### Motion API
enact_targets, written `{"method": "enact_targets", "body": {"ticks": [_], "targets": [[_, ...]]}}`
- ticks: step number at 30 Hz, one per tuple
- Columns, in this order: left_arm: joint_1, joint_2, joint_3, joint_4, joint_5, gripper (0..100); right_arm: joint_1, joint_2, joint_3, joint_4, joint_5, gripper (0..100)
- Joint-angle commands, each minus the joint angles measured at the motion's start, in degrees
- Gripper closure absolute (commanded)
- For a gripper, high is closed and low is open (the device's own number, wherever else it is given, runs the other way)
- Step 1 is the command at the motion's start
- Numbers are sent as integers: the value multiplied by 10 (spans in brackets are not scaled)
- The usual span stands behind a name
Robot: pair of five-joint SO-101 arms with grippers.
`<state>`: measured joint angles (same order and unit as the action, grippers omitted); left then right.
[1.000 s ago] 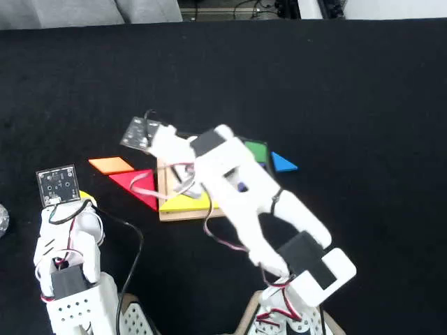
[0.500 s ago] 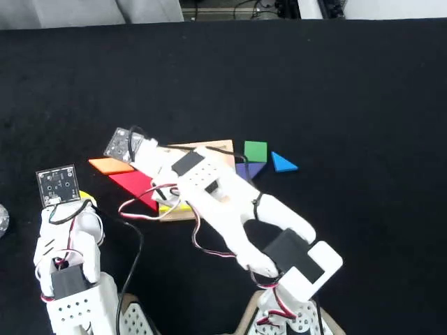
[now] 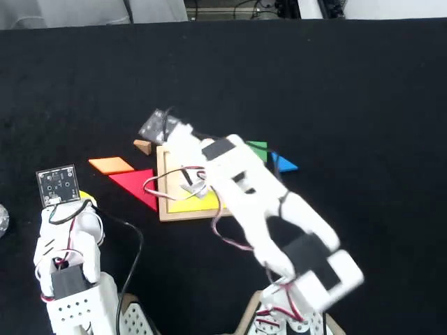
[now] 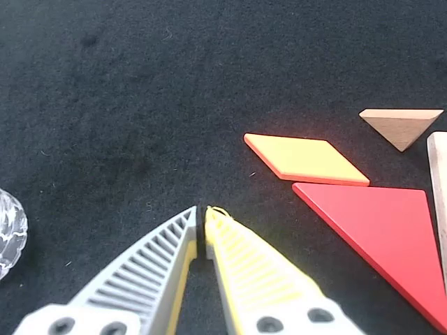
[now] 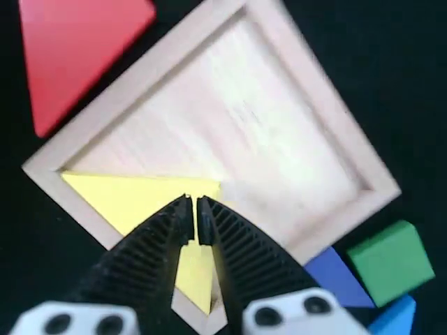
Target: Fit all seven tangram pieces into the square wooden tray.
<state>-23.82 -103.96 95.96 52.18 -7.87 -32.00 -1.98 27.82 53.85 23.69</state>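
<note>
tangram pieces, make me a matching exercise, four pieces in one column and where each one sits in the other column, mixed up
Pieces:
1. yellow triangle
2. red triangle
3. green square
4. orange parallelogram

Places:
A. outside the tray, beside the blue triangle
B. next to the red triangle, on its side away from the tray
C. inside the tray
D. between the tray and the orange parallelogram

Pairs: 1-C, 2-D, 3-A, 4-B
</note>
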Motion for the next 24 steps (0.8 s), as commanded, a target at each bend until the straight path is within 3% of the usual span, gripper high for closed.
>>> {"method": "enact_targets", "body": {"ticks": [1, 4, 7, 11, 14, 19, 24], "targets": [[-4, -4, -4, -11, 4, 968, 11, -149, 40, -1, -47, 988], [-22, -4, -21, -11, 5, 968, 36, -263, 131, -46, -78, 988], [-33, -4, -22, -10, 5, 967, 84, -357, 252, -156, -92, 987], [25, -1, -12, -3, 0, 967, 131, -424, 358, -269, -92, 984], [85, 0, -46, 41, -37, 966, 138, -422, 366, -272, -93, 969], [175, 2, -96, 84, -24, 966, 136, -393, 366, -274, -93, 960], [173, 82, -131, 35, -10, 923, 138, -372, 365, -275, -93, 960]]}}
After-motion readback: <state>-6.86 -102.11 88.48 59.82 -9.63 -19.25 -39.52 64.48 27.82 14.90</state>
